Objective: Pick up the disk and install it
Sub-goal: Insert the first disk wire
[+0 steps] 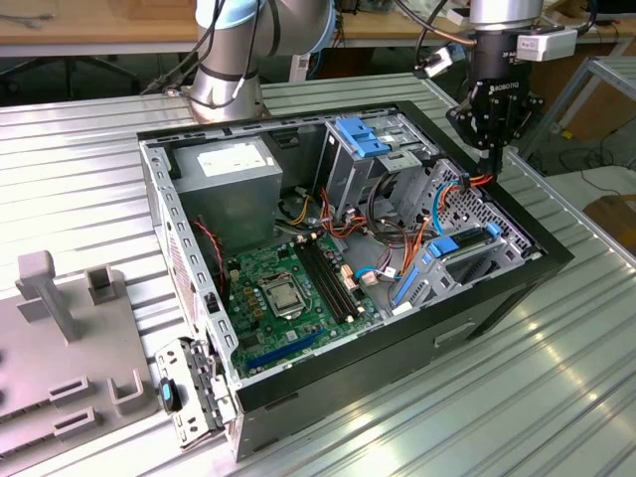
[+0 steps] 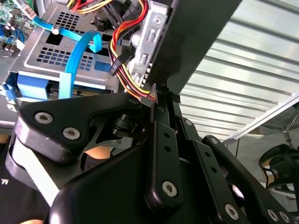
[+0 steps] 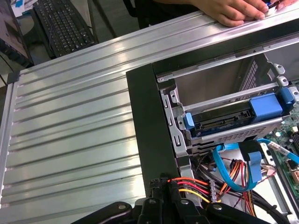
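The disk (image 1: 467, 253) stands on edge in the drive cage at the case's front corner, on the exterior view's right. In the first wrist view the disk (image 3: 219, 122) shows its dark connector edge between blue bracket ends. My gripper (image 1: 494, 151) hangs just above the case's far right edge, beyond the disk. Its fingers are shut on the plug of a red, orange and yellow power cable (image 3: 191, 184). In the second wrist view the gripper (image 2: 156, 95) pinches that cable (image 2: 128, 70) beside the perforated cage wall (image 2: 60, 51).
The open computer case (image 1: 397, 343) holds a green motherboard (image 1: 288, 283), a grey power-supply box (image 1: 234, 169) and a silver cage with a blue latch (image 1: 368, 139). Blue data cables (image 3: 229, 163) loop near the disk. A person's hand (image 3: 233, 11) rests on the table edge. Grey fixtures (image 1: 60, 338) stand left.
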Available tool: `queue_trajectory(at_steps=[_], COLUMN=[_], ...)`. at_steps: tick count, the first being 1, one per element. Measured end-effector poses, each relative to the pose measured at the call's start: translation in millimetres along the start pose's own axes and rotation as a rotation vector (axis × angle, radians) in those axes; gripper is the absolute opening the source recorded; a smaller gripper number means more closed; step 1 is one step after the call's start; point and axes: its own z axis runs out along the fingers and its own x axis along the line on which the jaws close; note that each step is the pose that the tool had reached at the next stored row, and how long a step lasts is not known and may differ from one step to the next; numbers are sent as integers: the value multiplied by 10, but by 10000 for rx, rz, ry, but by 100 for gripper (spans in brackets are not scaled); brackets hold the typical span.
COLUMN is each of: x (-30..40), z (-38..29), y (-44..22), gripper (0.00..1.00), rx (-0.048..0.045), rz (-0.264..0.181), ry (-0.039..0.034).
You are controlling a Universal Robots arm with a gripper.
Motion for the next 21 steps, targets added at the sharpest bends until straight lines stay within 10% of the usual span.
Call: queue_trajectory(at_steps=[6, 11, 15, 21], x=[-43, 5, 32, 60], z=[-31, -226, -330, -314], y=[27, 109, 156, 272], gripper=[17, 17, 17, 17], rx=[-12, -33, 417, 476], rz=[-1, -3, 55, 85], ry=[4, 9, -112, -137])
